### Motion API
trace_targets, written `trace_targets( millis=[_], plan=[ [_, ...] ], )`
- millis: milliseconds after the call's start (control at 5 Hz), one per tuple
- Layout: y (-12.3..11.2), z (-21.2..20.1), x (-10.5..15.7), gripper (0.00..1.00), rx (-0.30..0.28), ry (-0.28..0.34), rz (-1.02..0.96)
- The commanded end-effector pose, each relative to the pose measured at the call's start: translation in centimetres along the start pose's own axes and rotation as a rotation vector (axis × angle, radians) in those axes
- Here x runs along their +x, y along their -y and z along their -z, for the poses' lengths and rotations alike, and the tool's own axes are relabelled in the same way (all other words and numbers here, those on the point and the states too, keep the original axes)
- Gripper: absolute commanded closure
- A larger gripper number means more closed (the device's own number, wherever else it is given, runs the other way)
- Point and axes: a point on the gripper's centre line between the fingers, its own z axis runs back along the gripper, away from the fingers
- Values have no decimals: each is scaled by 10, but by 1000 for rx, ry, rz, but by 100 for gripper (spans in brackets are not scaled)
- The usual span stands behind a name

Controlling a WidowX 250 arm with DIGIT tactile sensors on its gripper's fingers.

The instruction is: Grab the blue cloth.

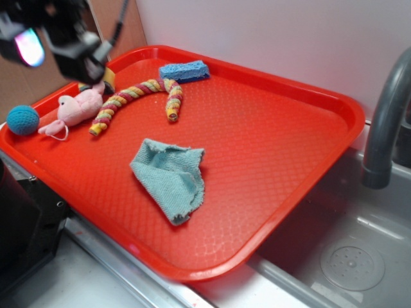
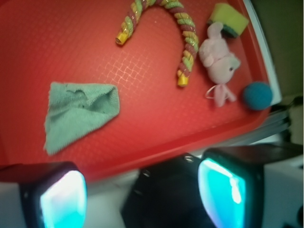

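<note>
Lying flat (folded): 1 blue cloth (image 1: 171,176) (image 2: 78,113) on 1 red tray (image 1: 282,154) (image 2: 156,118).

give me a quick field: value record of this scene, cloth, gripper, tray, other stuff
target: blue cloth, crumpled flat near the tray's middle, untouched
gripper: gripper open, raised over the tray's left end, far from the cloth, holding nothing
surface: red tray beside a sink
sponges: blue sponge at the far rim; yellow sponge by the plush
toys: striped rope toy, pink plush, blue crocheted ball at the left end
near the cloth: nothing touching it
task status: cloth not yet grasped
</note>
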Motion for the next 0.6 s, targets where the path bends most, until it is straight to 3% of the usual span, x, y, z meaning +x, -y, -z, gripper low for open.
trace_targets(
  millis=[0,400],
  plan=[
    [22,79,24,0,-125,-14,73],
    [30,126,39,0,-90,-178,244]
  ],
)
